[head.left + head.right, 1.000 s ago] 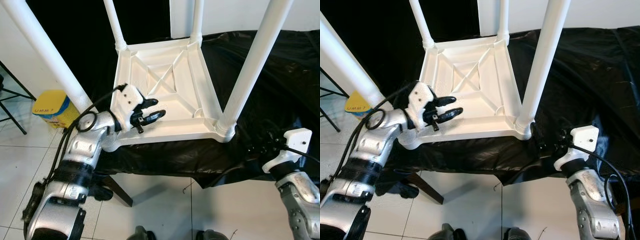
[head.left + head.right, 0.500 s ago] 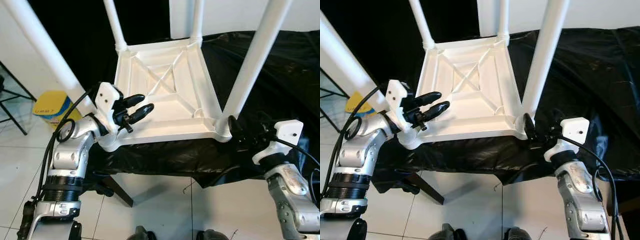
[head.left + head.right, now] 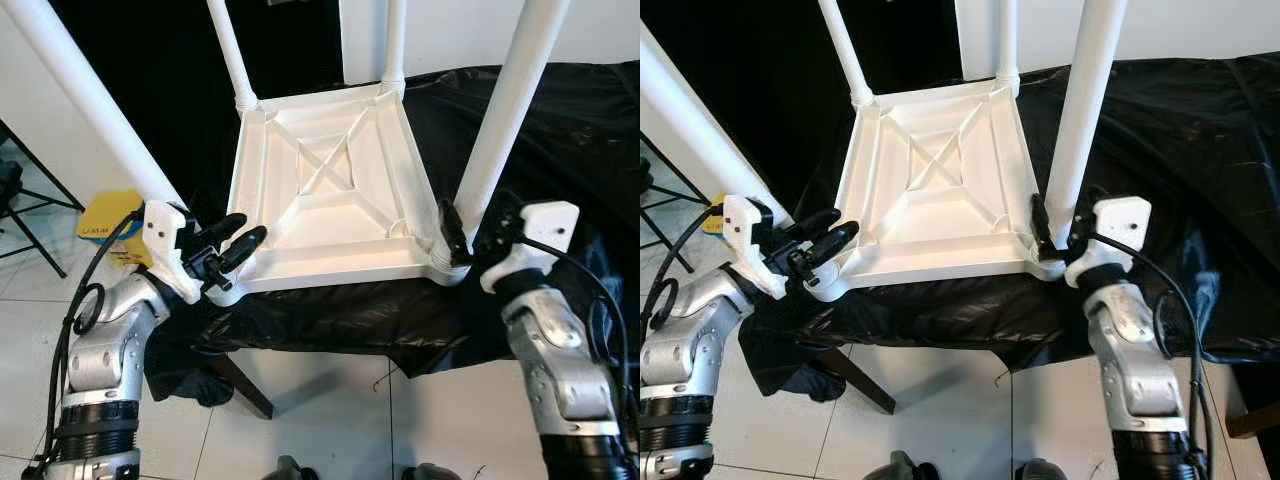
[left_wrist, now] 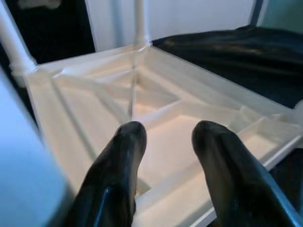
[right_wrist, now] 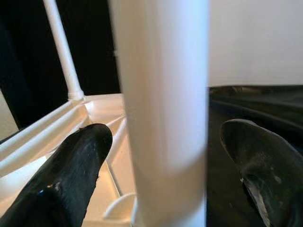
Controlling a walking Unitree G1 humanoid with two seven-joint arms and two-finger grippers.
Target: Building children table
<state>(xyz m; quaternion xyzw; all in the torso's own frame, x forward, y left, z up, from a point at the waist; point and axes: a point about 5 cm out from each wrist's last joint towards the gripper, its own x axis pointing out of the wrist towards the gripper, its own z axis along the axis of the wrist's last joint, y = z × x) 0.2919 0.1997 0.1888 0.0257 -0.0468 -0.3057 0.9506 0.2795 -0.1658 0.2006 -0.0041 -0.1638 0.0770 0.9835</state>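
L gripper [image 4: 163, 142], fingers apart, over upturned white table [image 4: 189, 137] w/ ribbed underside; black sheet [image 4: 236, 52] behind.

- Head views: bright, even room light, sharp overall, no motion blur.
- White plastic upturned children table [image 3: 325, 190] near blown out; rib detail kept by soft shadows inside the frame.
- Black glossy plastic sheet [image 3: 1160, 130] shows pale sheen patches on its creases.
- Backgrd beyond the sheet's far-left edge goes to flat black, no detail.
- Left wrist view: dimmer, bluish cast, soft; black fingers [image 4: 118, 179] out of focus.
- Right wrist view: white round table leg [image 5: 161, 109] v. close, blurred, shaded at one side.
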